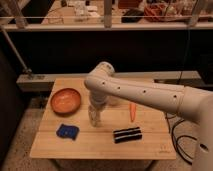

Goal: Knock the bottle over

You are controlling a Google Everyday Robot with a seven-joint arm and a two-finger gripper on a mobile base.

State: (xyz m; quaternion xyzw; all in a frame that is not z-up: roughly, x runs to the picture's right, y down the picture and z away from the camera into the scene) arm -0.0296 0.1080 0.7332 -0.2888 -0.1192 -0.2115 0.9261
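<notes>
Item: small slim speckled grey-beige gripper (94, 116), my own, held above the middle of the pale wooden table (150, 147), between the round orange bowl (65, 100) and the orange carrot (133, 111). Whether its grip is spread or closed, I cannot tell. Long axis vertical.

The pincer (94, 113) is blurred against the wooden table; the arm (150, 95) is cut off at the right edge.
</notes>
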